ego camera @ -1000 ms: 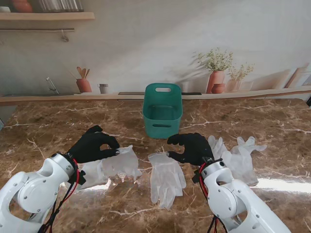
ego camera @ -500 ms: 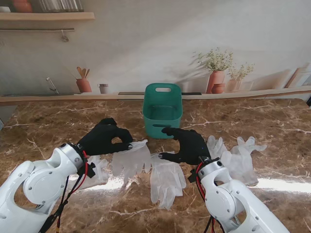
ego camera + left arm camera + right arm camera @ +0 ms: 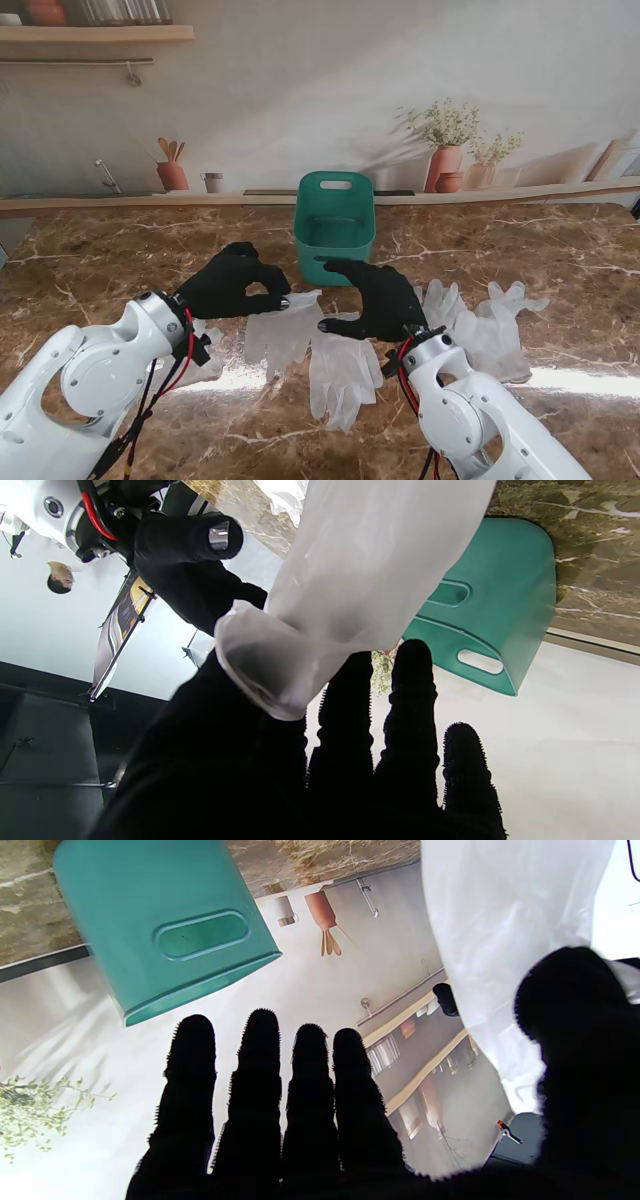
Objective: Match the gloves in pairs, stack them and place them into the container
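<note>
Left robot hand (image 3: 235, 285) pinching a clear glove (image 3: 280, 330) by the cuff, rest of it drooping toward me with fingers brushing the desk (image 3: 120, 250). Right beside it, just to the right: second glove (image 3: 345, 370) lying flat, long axis running near-to-far, fingers pointing my way. So pretty much a short sideways hop rightward to lay one over the other, both already lined up the same way. Right robot hand (image 3: 375, 298) hovering over the flat glove's cuff end, fingers spread, holding nothing as far as visible. Teal container (image 3: 335, 228) just past both hands, dead centre. More gloves (image 3: 490, 320) piled off to the right.
</note>
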Available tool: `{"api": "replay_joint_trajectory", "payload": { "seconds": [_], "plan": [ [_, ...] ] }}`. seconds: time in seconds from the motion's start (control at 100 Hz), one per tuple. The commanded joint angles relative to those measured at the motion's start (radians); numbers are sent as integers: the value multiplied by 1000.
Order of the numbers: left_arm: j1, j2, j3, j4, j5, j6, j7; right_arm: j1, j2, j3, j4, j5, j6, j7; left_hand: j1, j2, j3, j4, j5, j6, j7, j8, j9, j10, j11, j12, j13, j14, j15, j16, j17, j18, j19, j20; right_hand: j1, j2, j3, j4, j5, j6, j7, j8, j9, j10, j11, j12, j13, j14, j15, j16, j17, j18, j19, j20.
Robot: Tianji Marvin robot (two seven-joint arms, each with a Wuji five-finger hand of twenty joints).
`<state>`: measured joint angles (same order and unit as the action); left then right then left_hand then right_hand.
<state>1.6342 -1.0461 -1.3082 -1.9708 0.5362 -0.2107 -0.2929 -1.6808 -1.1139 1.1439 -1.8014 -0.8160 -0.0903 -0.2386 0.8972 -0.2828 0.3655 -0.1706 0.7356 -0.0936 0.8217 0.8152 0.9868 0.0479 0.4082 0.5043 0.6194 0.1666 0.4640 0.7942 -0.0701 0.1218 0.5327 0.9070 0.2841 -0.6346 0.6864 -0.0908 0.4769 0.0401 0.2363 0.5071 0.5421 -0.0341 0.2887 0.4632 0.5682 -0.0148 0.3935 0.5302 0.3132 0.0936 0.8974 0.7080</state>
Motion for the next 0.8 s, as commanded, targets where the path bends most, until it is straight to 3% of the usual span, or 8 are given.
{"api": "replay_joint_trajectory", "payload": {
  "seconds": [0.0,0.22,0.41,0.59,0.63,0.67,0.7,0.79],
  "plan": [
    [-2,-3,11,2,-4,4,4,-5,-3,-6,8,-11,-8,-1,24,25,11,23,0,11,25,-9,46,4,31,17,20,25,30,14,-9,16,32,-10,23,-6,-28,27,-22,3,6,7,-41,4,-12,-22,-36,-15,-4,-15,-13,-13,-17,22],
    [-16,-4,34,14,-7,6,9,10,-17,-41,33,-18,-23,-93,24,24,8,23,2,13,29,-16,49,3,36,20,27,23,37,19,-8,15,43,-16,97,-14,-68,25,63,-39,138,120,47,-13,88,23,11,-25,47,-7,17,-11,5,37],
    [-19,-5,44,18,-9,12,13,12,-28,-60,39,-12,-36,-152,25,23,9,22,3,16,34,-23,54,0,42,23,38,24,48,26,-6,21,64,-15,168,-29,-94,23,312,-199,312,272,230,-57,186,126,93,-28,98,18,56,-6,54,39],
    [-16,-9,51,17,2,25,34,7,-32,-69,36,3,-38,-163,26,23,9,20,0,18,41,-25,56,2,48,27,45,28,55,30,-5,27,86,-16,226,-27,-117,-7,422,-249,381,218,373,-76,207,211,170,-34,157,74,81,-1,91,33],
    [-15,-10,54,18,5,26,40,5,-35,-73,36,10,-39,-170,25,23,10,19,-1,21,46,-29,56,3,50,28,47,29,57,32,-7,33,112,-10,219,-47,-52,-37,412,-247,388,189,387,-79,210,222,180,-35,178,90,86,1,103,33],
    [-15,-11,57,21,7,27,45,4,-37,-77,37,16,-43,-179,25,22,11,19,-1,21,48,-32,58,3,51,28,52,34,59,33,-3,38,125,-9,124,-156,232,-89,411,-234,375,183,400,-80,210,230,195,-35,197,105,93,4,116,31],
    [-14,-12,61,23,9,28,50,4,-39,-81,41,17,-48,-192,24,19,12,19,0,22,50,-34,62,3,52,29,57,34,61,33,-1,40,132,-10,80,-193,340,-84,413,-228,358,195,405,-80,210,230,201,-36,206,110,99,4,126,34],
    [-14,-13,68,28,14,39,56,10,-46,-93,55,5,-60,-247,9,10,43,12,-1,25,67,-58,68,5,50,24,65,39,67,29,-8,46,182,-61,67,-219,396,-75,405,-225,339,208,419,-86,215,232,222,-38,220,116,113,5,145,39]
  ]
}}
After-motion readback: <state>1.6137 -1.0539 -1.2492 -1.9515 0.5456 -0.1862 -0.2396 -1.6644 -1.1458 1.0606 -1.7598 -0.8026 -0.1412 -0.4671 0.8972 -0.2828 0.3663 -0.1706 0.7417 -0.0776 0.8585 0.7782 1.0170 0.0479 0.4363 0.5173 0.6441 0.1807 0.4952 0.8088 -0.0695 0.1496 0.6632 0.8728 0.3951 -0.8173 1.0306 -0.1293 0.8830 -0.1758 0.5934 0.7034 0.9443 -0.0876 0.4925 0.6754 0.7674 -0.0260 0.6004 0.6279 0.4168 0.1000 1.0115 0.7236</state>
